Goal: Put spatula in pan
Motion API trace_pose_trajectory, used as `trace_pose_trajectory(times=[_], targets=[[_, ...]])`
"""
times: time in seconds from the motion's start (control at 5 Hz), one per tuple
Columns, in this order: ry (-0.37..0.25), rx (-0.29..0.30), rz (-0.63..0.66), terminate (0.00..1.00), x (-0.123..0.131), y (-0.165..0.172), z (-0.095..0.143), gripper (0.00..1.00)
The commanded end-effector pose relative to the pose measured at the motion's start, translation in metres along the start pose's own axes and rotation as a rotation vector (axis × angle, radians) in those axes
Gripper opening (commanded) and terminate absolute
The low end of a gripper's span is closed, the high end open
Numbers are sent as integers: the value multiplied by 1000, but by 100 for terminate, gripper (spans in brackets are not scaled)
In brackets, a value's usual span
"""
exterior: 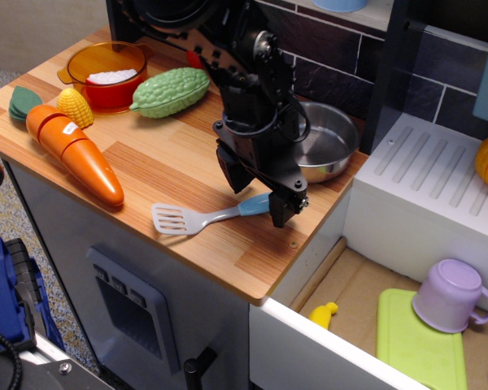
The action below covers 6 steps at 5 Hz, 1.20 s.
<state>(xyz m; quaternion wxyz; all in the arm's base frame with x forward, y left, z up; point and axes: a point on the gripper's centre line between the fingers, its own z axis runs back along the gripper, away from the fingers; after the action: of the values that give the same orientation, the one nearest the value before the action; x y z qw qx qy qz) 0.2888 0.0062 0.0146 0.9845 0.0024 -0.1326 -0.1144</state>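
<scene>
Straddling the blue handle of the toy spatula (pixel 214 215), the black gripper (pixel 260 197) stands low over the wooden counter (pixel 171 175) with its two fingers spread wide, one on the far side of the handle and one on the near side, nothing held between them; whether either fingertip touches the handle cannot be told. The spatula lies flat on the counter, its slotted grey blade pointing away from the pan (pixel 325 142) and its handle end hidden behind the near finger. The shiny silver pan sits just behind the gripper at the counter's back corner, against the dark tiled wall (pixel 333 61), with nothing visible inside it, partly covered by the arm. Well to the far side of the spatula from the pan, a large orange toy carrot (pixel 73 152) lies on the counter, with a yellow corn cob (pixel 75 107) and a dark green leaf piece (pixel 22 102) beside it. Behind those stand an orange transparent pot (pixel 107 71) and a green bumpy gourd (pixel 171 91). Beyond the pan, off the counter's edge, a lilac cup (pixel 451 296) rests by a lime green board (pixel 415 341) in a lower cardboard tray
</scene>
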Motion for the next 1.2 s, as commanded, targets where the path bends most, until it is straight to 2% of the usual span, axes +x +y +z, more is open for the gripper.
trace_pose_trajectory(times=[0.0, 0.2, 0.6, 0.8, 1.0], targets=[[-20, 20, -14, 0, 3, 2, 0, 100], [-20, 18, -15, 0, 3, 1, -3, 0], [-3, -27, -56, 0, 11, -3, 12, 0], [-33, 14, -183, 0, 8, -11, 38, 0], [-6, 82, -213, 0, 8, -19, 61, 0]])
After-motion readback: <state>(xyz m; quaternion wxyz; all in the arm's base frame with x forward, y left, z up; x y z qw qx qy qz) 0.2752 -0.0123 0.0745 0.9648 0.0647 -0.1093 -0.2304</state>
